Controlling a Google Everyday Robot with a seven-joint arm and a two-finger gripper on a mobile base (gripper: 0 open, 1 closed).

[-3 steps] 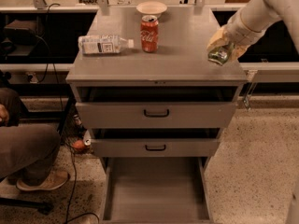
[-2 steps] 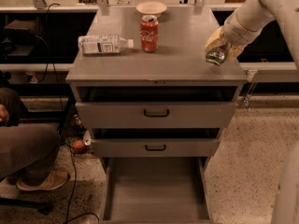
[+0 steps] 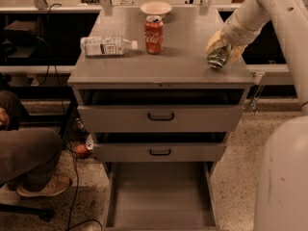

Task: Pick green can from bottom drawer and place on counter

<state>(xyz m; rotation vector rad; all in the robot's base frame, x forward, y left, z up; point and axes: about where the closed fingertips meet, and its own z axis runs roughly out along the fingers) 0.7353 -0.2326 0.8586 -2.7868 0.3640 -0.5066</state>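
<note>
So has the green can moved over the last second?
Yes, slightly. The green can, now being released by the gripper, has shifted left over the counter, away from its right edge and toward the Coca-Cola can.

Pose: white robot arm [image 3: 269, 6] extended down-left from upper right. Pale yellow two-finger gripper [image 3: 220, 51] sat low over flat grey counter [image 3: 183, 67], right side, opening around tilted small green aluminium can [image 3: 218, 59].
</note>
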